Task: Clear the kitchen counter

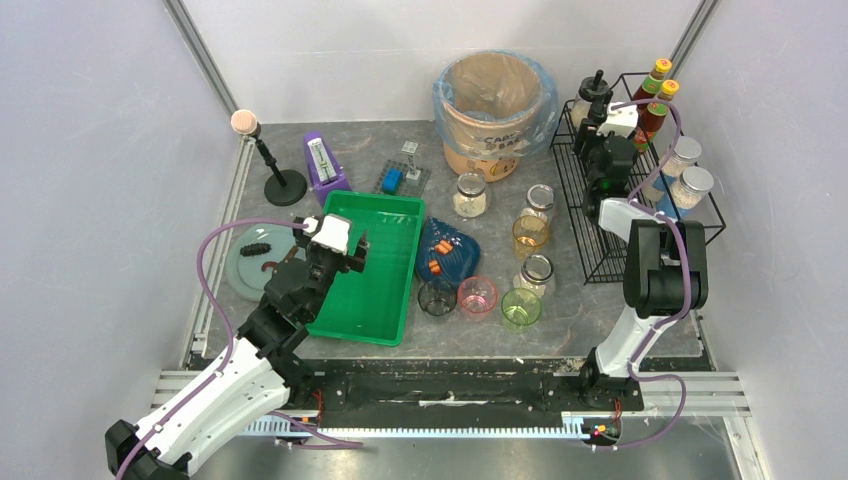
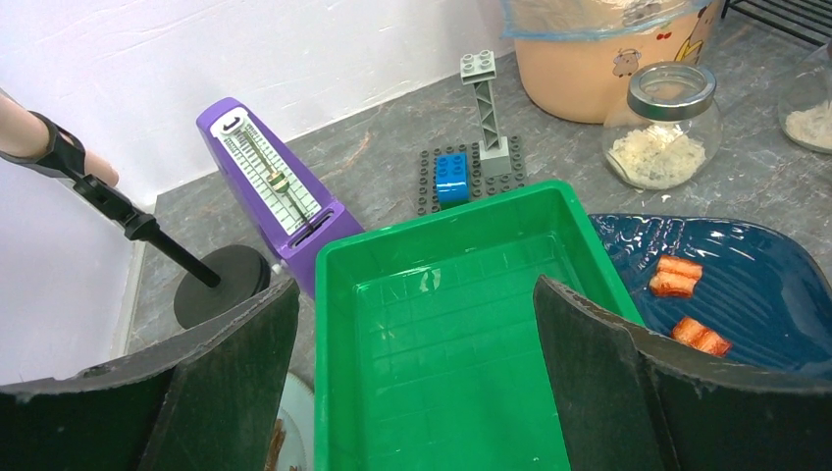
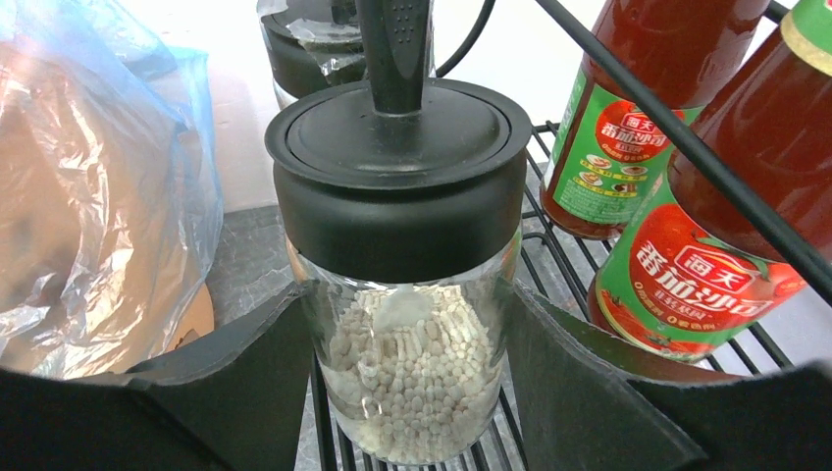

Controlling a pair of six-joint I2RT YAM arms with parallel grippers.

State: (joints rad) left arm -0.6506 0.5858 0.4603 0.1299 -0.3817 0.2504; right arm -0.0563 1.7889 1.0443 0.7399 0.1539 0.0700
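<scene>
Nearest me, my left claw (image 2: pixel 414 294) hung wide open and empty over the one green tray (image 2: pixel 432 392), bare inside, which sat on the dark mottled counter (image 1: pixel 350 140) that spread under everything between the metal rails. Left of the tray lay one grey plate (image 1: pixel 235 268) with dark bits I could not make out. Right of the tray stood three tumblers in a row: a dark tumbler (image 1: pixel 436 297), a pink tumbler (image 1: pixel 477 297) and a green tumbler (image 1: pixel 520 307). Just behind them one blue plate (image 2: pixel 765 285) carried two small clumps of orange pieces (image 2: pixel 679 275). Beyond stood one amber tumbler (image 1: pixel 530 235) and three glass jars: a lidded jar (image 1: pixel 537 270) whose contents I could not tell, and two holding white shreds, the shred jar (image 2: pixel 659 128) and its twin (image 1: pixel 540 200). Farther back were one brick plate (image 2: pixel 471 177), one purple metronome (image 2: pixel 275 186), one microphone stand (image 2: pixel 128 221) and one bag-lined bin (image 1: pixel 493 100). Far right, in the wire rack (image 1: pixel 597 255), my right claw (image 3: pixel 407 392) clamped the black-lidded jar (image 3: pixel 402 196) of white pellets. A second black-lidded pot (image 3: pixel 304 49), two red sauce bottles (image 3: pixel 598 147) and two silver-lidded jars (image 1: pixel 683 152) stood around it.
</scene>
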